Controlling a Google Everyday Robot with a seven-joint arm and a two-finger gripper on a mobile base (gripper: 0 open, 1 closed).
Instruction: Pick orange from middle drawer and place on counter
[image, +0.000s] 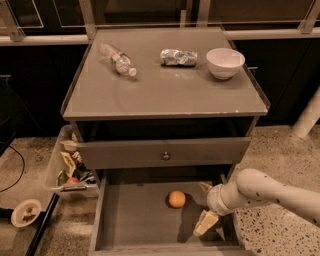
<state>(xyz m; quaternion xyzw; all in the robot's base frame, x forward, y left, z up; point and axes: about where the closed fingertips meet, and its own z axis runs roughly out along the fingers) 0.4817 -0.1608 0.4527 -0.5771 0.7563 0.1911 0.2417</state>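
Orange and round, the orange (176, 199) lies on the bare grey floor of the pulled-out middle drawer (130, 222), toward the back. Just to its right the pincer (205, 205) reaches down into the drawer, its pale fingers (206, 223) spread apart, gripping nothing and clear of the fruit. Above is a shut drawer panel (125, 154). The table (165, 95) carries a plastic bottle (117, 59), a crushed can (178, 57) and a white bowl (225, 62).

Glossy grey counter (165, 95), matt wooden middle drawer (135, 220), smooth-skinned orange (176, 199), pale plastic claw (205, 206) spread inside it.
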